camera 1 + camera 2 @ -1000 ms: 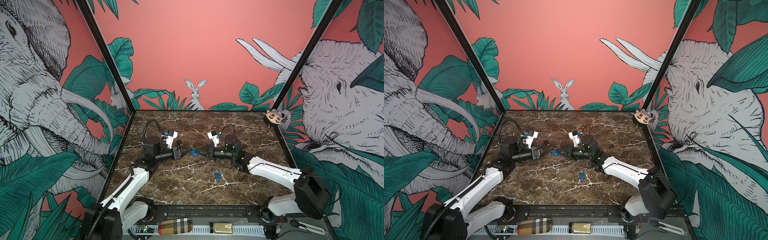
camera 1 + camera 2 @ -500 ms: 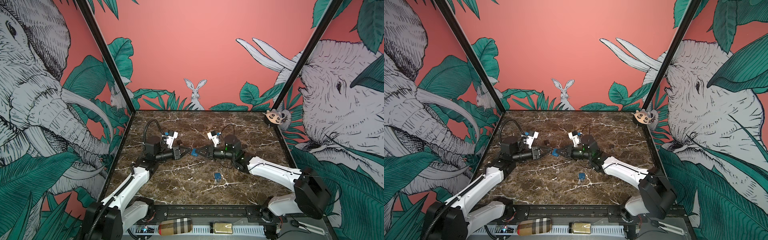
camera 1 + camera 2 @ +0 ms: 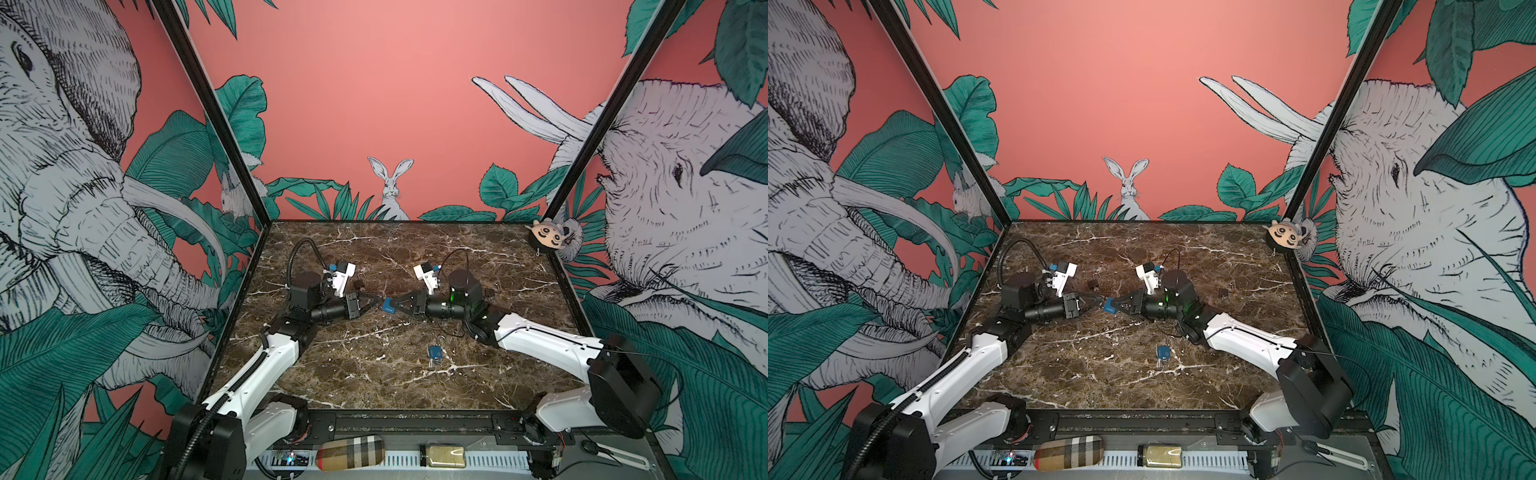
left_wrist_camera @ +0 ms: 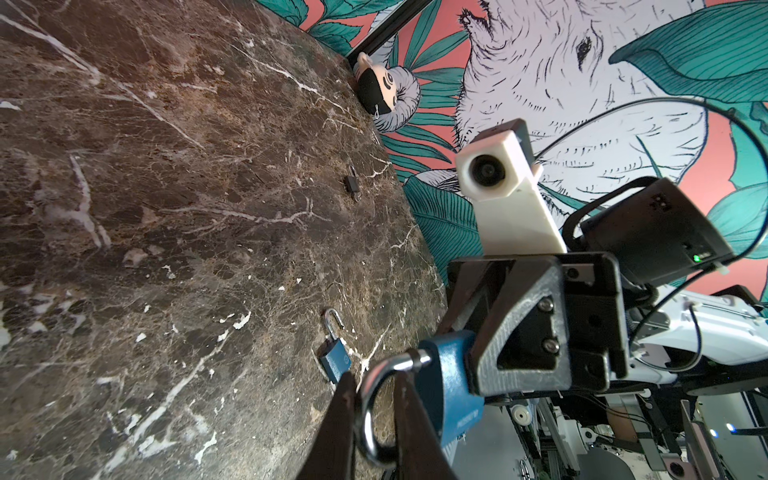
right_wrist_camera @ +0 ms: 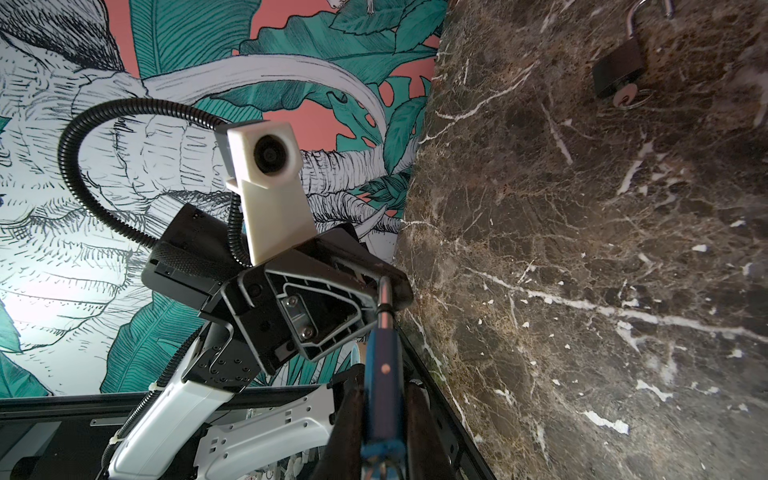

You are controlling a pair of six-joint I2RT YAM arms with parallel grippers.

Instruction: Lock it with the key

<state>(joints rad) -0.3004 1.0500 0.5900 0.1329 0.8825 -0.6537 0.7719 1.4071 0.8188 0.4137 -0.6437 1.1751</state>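
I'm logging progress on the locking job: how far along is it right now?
Done: the right gripper holds the blue padlock clear of the marble table. In hand: the left gripper is closing on its shackle, apparently to press it shut; whether it has clicked is unclear. Left: a second blue padlock and a black padlock lie on the table with shackles open.

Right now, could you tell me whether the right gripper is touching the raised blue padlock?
Touching. The left wrist view shows the right gripper clamped on the raised blue padlock, with no gap between them.
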